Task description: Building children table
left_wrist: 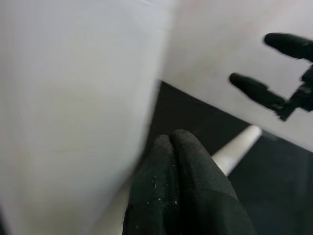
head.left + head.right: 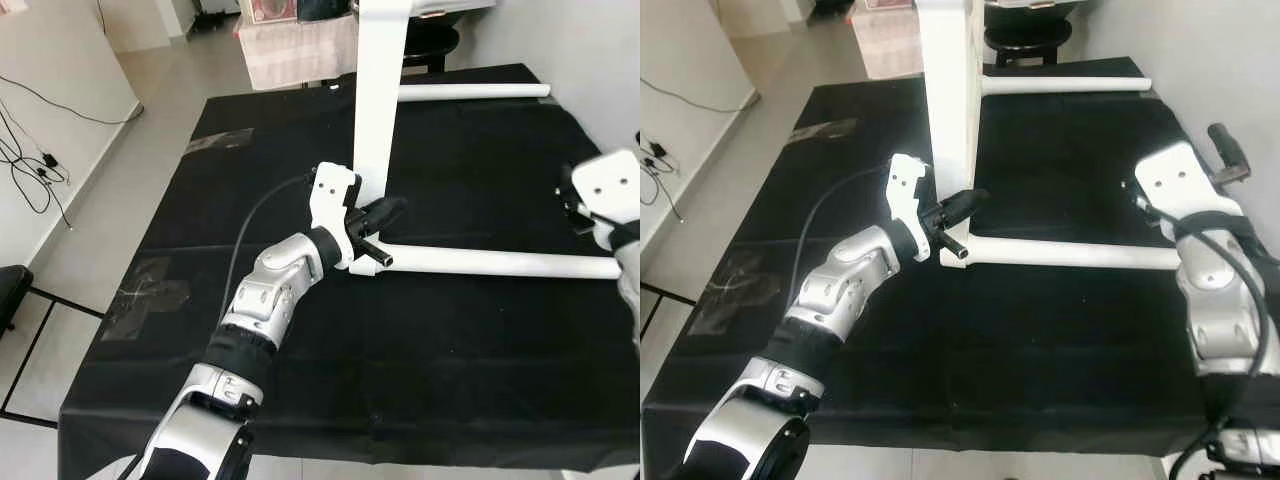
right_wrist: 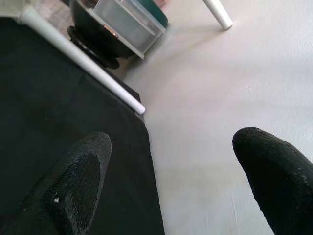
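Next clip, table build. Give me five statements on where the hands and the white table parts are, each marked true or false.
1. The left hand is at the base of the upright white panel. True.
2. The right hand is shut on a leg. False: it is open, near the table's right edge, holding nothing.
3. The near leg lies flat on the black cloth. True.
4. The left hand is wide open. False: in the left wrist view its fingers are pressed together.
5. The cloth is red. False: it is black.
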Available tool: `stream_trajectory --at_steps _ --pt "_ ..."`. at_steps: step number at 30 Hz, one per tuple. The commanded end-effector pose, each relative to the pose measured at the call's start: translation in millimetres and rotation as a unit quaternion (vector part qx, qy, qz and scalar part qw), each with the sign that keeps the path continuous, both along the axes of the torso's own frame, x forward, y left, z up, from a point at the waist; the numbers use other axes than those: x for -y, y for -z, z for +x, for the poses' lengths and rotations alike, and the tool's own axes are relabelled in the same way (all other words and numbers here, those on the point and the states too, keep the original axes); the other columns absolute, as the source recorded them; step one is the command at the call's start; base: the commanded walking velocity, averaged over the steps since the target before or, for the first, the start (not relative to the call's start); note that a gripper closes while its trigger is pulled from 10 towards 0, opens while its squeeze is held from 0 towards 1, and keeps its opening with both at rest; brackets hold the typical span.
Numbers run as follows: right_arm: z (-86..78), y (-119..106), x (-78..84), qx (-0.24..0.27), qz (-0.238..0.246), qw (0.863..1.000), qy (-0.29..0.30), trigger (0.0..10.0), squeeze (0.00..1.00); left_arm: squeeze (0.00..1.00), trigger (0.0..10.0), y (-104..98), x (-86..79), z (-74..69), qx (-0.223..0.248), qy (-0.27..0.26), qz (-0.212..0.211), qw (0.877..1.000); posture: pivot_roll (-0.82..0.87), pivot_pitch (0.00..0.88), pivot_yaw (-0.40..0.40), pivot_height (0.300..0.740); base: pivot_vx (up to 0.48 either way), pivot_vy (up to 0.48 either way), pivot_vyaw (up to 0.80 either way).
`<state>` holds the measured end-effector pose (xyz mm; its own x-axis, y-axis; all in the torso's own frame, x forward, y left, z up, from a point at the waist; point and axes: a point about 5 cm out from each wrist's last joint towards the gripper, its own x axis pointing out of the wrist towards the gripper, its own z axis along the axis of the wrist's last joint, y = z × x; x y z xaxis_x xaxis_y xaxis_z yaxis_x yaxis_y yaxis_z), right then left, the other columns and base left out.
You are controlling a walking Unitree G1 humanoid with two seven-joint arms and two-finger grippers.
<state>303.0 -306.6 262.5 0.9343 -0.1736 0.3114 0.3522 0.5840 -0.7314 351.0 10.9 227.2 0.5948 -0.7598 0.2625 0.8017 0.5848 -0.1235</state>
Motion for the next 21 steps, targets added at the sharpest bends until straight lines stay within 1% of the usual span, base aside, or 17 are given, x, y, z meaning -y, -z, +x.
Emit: stream_trajectory --at_steps 1,3,5,6,7,8,9,10,12,14,15,16,17,18,19,20,21 --pt "-2.7 -3 -3.3 0.003 -0.008 1.000 -0.005 10.0 0.00 0.00 0.0 3 1.2 -1.7 -0.009 0.018 -0.009 1.000 -0.24 0.169 0.113 0.740 0.000 0.000 0.00" --pt "-4.2 -2 -6.2 0.000 -0.004 1.000 -0.010 10.0 0.00 0.00 0.0 1 13.0 -15.2 -0.002 0.082 -0.018 0.996 -0.24 0.170 0.115 0.740 0.000 0.000 0.00" --pt "-3.0 2 -10.6 -0.004 0.009 1.000 -0.019 10.0 0.00 0.00 0.0 3 24.7 -28.8 0.011 0.124 -0.002 0.992 -0.24 0.168 0.116 0.740 0.000 0.000 0.00" --pt "-1.9 4 -14.2 -0.007 0.017 0.999 -0.026 10.0 0.00 0.00 5.1 7 29.0 -32.5 0.020 0.121 0.018 0.992 -0.23 0.167 0.116 0.740 0.000 0.000 0.00" --pt "-1.3 5 -16.6 -0.008 0.023 0.999 -0.031 10.0 0.00 0.00 5.1 9 31.5 -34.5 0.026 0.117 0.031 0.992 -0.23 0.167 0.116 0.740 0.000 0.000 0.00" --pt "0.9 7 -23.0 -0.011 0.036 0.998 -0.049 10.0 0.00 0.00 10.0 11 32.8 -35.8 0.032 0.106 0.041 0.993 -0.23 0.168 0.117 0.740 0.000 0.000 0.00" --pt "0.9 7 -23.0 -0.011 0.036 0.998 -0.049 10.0 0.00 0.00 10.0 11 32.8 -35.8 0.032 0.106 0.041 0.993 -0.23 0.168 0.117 0.740 0.000 0.000 0.00" --pt "3.3 9 -29.6 -0.016 0.051 0.996 -0.068 10.0 0.00 0.00 10.0 13 32.9 -36.0 0.038 0.090 0.050 0.994 -0.23 0.168 0.117 0.740 0.000 0.000 0.00" --pt "9.8 18 -53.3 -0.045 0.104 0.984 -0.137 10.0 0.00 0.00 10.0 16 28.8 -39.2 0.039 0.070 0.054 0.995 -0.22 0.171 0.118 0.740 0.000 0.000 0.00" --pt "13.1 24 -68.8 -0.072 0.131 0.972 -0.180 10.0 0.00 0.00 10.0 16 24.3 -48.3 0.039 0.083 0.052 0.994 -0.21 0.173 0.119 0.740 0.000 0.000 0.00" --pt "14.6 28 -73.2 -0.089 0.136 0.968 -0.190 10.0 0.00 0.00 10.0 15 20.1 -58.2 0.042 0.110 0.052 0.992 -0.20 0.175 0.115 0.740 0.000 0.000 0.00" --pt "14.6 28 -73.2 -0.089 0.136 0.968 -0.190 10.0 0.00 0.00 10.0 15 20.1 -58.2 0.042 0.110 0.052 0.992 -0.20 0.175 0.115 0.740 0.000 0.000 0.00" --pt "15.4 31 -75.9 -0.103 0.140 0.965 -0.196 10.0 0.00 0.00 10.0 13 16.3 -67.5 0.045 0.134 0.053 0.989 -0.20 0.175 0.115 0.740 0.000 0.000 0.00" --pt "16.1 34 -79.9 -0.125 0.142 0.959 -0.212 10.0 0.00 0.00 10.0 13 6.7 -80.8 0.048 0.159 0.058 0.985 -0.18 0.179 0.108 0.740 0.000 0.000 0.00" --pt "16.1 34 -79.9 -0.125 0.142 0.959 -0.212 10.0 0.00 0.00 10.0 13 6.7 -80.8 0.048 0.159 0.058 0.985 -0.18 0.179 0.108 0.740 0.000 0.000 0.00" --pt "16.1 38 -83.6 -0.149 0.148 0.951 -0.229 10.0 0.00 0.00 10.0 13 -6.0 -95.1 0.050 0.173 0.066 0.981 -0.17 0.181 0.106 0.740 0.000 0.000 0.00" --pt "16.1 38 -83.6 -0.149 0.148 0.951 -0.229 10.0 0.00 0.00 10.0 13 -6.0 -95.1 0.050 0.173 0.066 0.981 -0.17 0.181 0.106 0.740 0.000 0.000 0.00"
